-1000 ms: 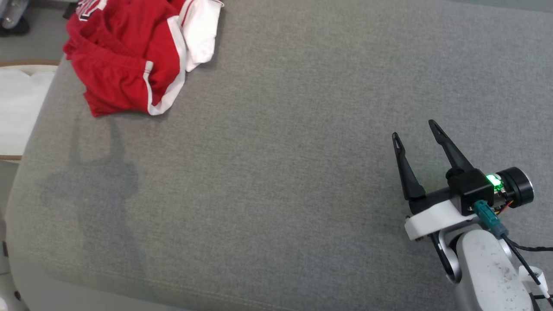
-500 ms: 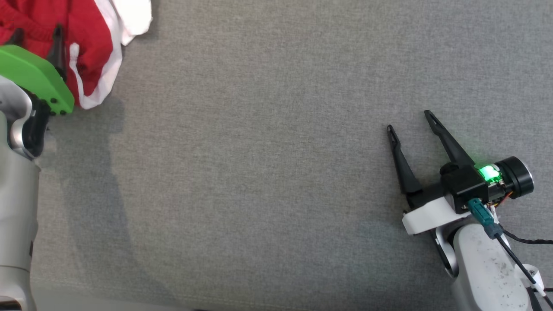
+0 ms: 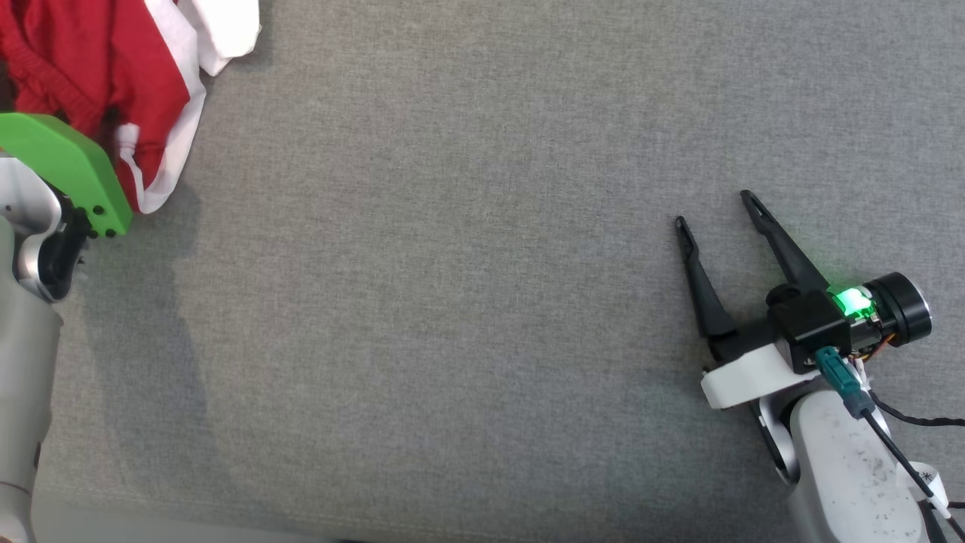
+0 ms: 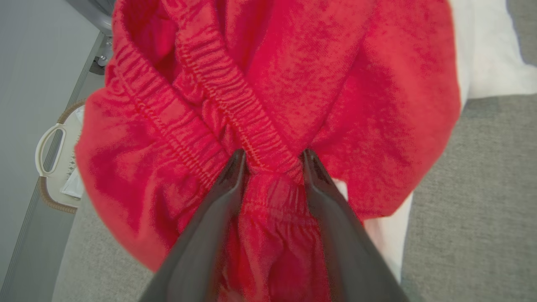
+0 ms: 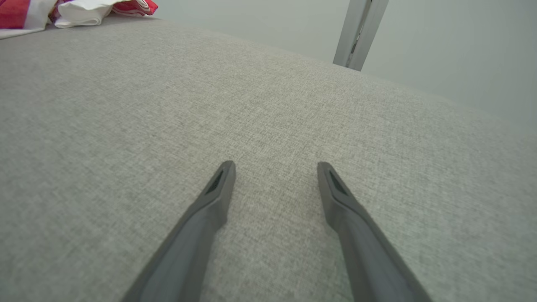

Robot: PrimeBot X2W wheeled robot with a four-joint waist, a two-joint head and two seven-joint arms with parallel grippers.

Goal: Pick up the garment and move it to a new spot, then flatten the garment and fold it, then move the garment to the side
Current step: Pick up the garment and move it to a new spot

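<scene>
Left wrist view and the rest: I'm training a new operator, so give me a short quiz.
1. Which part of the red shorts lies between the fingers of the left end effector?
2. True or false: the right end effector holds fabric.
3. In the head view, the shorts lie: A upper left, B centre, C lower right.
Key: 1 elastic waistband; 2 false, open over grey upholstery; 3 A.
</scene>
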